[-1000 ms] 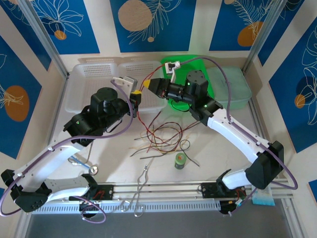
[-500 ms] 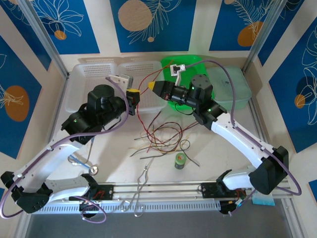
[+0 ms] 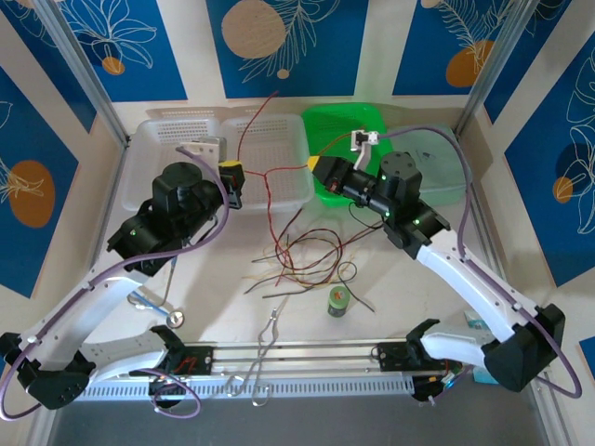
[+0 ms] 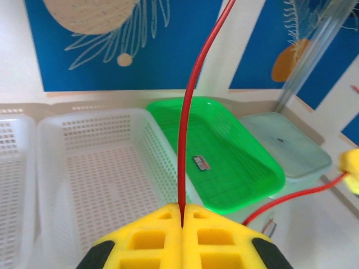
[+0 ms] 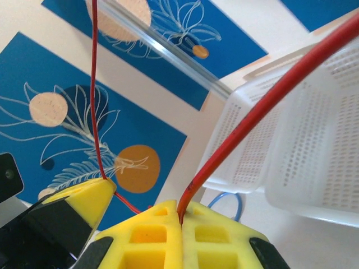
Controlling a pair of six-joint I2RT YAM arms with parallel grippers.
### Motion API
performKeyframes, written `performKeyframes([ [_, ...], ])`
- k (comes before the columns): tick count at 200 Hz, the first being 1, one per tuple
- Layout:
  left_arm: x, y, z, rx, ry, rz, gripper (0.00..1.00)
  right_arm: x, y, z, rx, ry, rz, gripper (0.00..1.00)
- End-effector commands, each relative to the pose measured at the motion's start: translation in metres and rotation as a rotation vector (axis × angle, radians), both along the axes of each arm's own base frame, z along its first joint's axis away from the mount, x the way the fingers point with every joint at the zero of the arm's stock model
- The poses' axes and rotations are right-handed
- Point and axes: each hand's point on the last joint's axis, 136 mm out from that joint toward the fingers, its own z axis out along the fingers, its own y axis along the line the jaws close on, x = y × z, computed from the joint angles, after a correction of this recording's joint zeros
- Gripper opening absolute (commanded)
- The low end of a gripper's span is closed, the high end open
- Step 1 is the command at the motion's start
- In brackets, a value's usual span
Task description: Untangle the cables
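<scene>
Now left gripper [image 3: 230, 174] and right gripper [image 3: 319, 165] are pinching one red wire [image 3: 279, 170] between them at twelve o'clock; other cables [image 3: 307, 255] are lying tangled, awaiting sorting.

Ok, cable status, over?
Left gripper, right gripper shut on red cable, raised above white baskets. Other cables tangled on table. Green cylinder nearby, not blocking.
</scene>
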Motion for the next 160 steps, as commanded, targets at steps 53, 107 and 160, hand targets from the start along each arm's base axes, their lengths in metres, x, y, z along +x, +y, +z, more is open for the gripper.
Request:
performKeyframes([
  [53, 0.009, 0.056, 0.037, -0.037, -0.105, 0.232, 0.0, 0.0, -0.093, 0.052, -0.153, -0.179, -0.426, 0.0],
  [107, 0.013, 0.087, 0.017, -0.045, -0.071, 0.34, 0.0, -0.003, -0.153, 0.089, -0.257, -0.305, -0.673, 0.0],
  [160, 0.032, 0.133, 0.008, -0.079, 0.023, 0.463, 0.0, 0.012, -0.208, 0.125, -0.332, -0.366, -0.878, 0.0],
])
